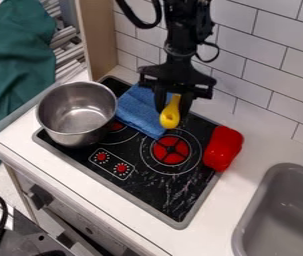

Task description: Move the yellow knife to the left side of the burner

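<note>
Apparently, the fingers (pixel 172 110) stand slightly parted, gripping the yellow knife (pixel 170 119) beside the blue cloth (pixel 137 111).

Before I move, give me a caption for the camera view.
The gripper holds the yellow knife over the stovetop, by the blue cloth, between a metal pot and a red object.

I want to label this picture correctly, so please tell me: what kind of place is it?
It looks like a small kitchen set, probably a toy one. The stove with red burner marks, the grey sink and the metal pot show this.
</note>
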Action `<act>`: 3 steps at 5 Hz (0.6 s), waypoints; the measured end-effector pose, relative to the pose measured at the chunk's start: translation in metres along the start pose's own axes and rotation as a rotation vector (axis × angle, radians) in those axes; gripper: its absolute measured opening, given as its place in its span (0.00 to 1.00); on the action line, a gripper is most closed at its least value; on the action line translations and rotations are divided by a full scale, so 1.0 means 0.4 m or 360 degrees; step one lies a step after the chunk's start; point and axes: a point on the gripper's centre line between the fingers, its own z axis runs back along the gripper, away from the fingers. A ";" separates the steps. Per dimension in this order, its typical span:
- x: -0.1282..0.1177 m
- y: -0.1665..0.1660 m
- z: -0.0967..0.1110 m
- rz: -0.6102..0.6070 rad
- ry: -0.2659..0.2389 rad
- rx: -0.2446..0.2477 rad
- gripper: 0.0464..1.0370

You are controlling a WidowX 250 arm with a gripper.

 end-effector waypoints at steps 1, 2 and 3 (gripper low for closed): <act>-0.052 0.024 0.007 -0.0013 0.0023 -0.0011 0.35; -0.119 0.057 -0.002 -0.0004 0.0049 -0.0031 0.35; -0.158 0.070 -0.022 -0.0035 0.0089 -0.0057 0.35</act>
